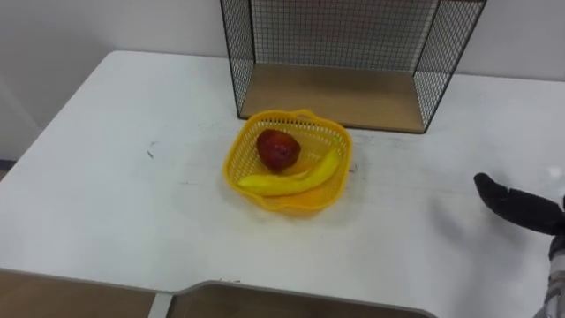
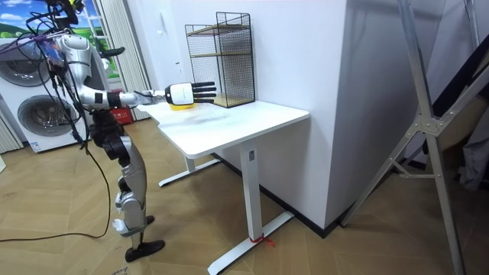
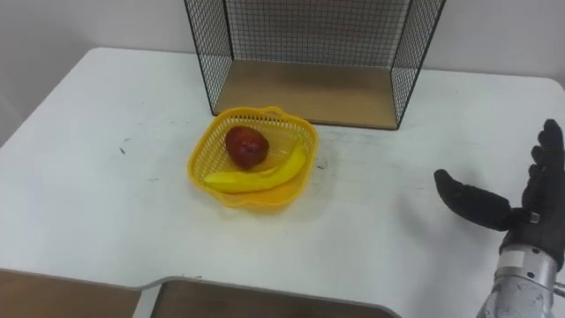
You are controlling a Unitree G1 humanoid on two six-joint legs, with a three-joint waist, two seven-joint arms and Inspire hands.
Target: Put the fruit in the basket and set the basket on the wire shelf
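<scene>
Yellow mesh basket (image 1: pixel 290 166), curved banana (image 1: pixel 291 180), round apple (image 1: pixel 278 149)

The square yellow basket (image 1: pixel 291 206) is latticed plastic with a faint sheen. Inside it, the red apple (image 1: pixel 278 149) has smooth, glossy skin; the yellow banana (image 1: pixel 291 181) is smooth and duller. Behind the basket, the black wire shelf (image 1: pixel 237 53) is thin matt metal mesh over a smooth brown wooden board (image 1: pixel 335 95). Under the basket, the white table top (image 1: pixel 115 194) is smooth, matt, lightly scuffed.

No writing, label or number can be read anywhere.
</scene>
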